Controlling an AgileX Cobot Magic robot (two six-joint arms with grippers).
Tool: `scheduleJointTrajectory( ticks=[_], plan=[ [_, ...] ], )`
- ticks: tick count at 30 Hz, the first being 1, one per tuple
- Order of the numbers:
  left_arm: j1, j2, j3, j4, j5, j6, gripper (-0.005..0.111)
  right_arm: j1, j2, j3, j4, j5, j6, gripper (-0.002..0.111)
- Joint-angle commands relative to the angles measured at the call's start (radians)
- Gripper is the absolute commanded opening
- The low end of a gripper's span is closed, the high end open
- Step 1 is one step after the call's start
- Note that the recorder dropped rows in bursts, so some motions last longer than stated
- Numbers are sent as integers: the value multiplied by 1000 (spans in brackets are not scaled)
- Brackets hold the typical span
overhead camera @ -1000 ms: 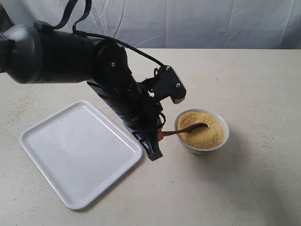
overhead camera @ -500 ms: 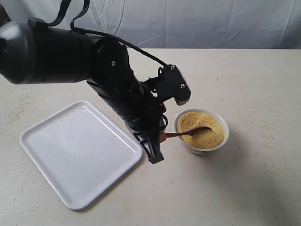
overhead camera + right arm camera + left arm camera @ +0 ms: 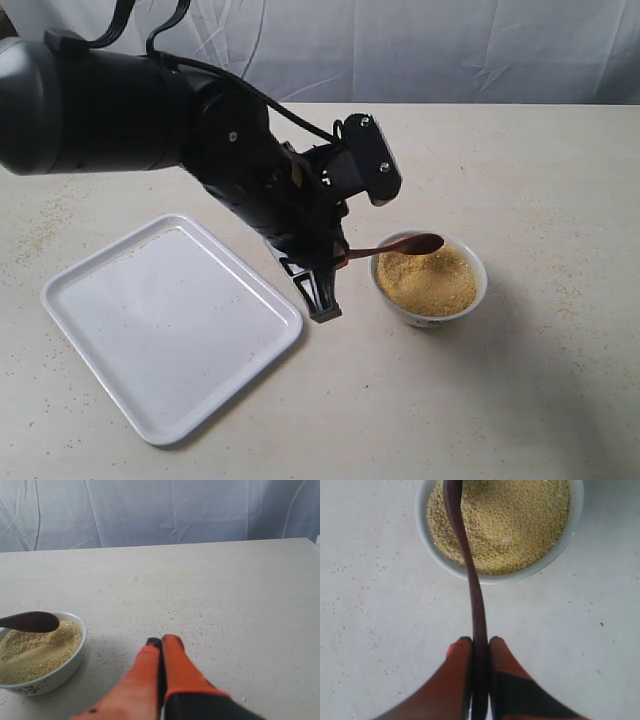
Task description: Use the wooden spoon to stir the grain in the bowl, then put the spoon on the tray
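Note:
The small white bowl [image 3: 478,291] holds a heap of yellow grain [image 3: 425,280] right of centre on the table. My left gripper [image 3: 338,262] is shut on the handle of the dark wooden spoon [image 3: 400,246], whose head hangs clear above the grain. In the left wrist view the spoon [image 3: 470,570] runs from my left gripper [image 3: 480,641] out over the bowl [image 3: 437,550] and grain [image 3: 515,520]. The white tray [image 3: 160,320] lies flat to the left, with nothing on it. My right gripper [image 3: 161,642] is shut on nothing, off to one side of the bowl [image 3: 65,667]; the spoon head [image 3: 31,621] shows there too.
Loose grains are scattered over the beige table [image 3: 520,400], mostly around the bowl and at the far left. A white cloth backdrop [image 3: 420,45] closes off the rear. The left arm's black body [image 3: 110,110] stretches over the table above the tray's far side.
The spoon head has been lifted out of the grain and now hangs above the bowl. The left gripper rose and tilted slightly with it.

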Motion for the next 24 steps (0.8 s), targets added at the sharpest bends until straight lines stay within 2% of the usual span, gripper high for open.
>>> scheduleJointTrajectory(
  ticks=[1,8,24],
  plan=[
    [-4,-7,-6,2,-31,-8,0,4,-4,1,-1,-6,-1,-1],
    [-4,40,-6,14,-26,-8,0,4,-4,1,-1,-6,-1,-1],
    [-4,4,-6,-25,39,-8,0,4,-4,1,-1,-8,-1,-1]
  ],
)
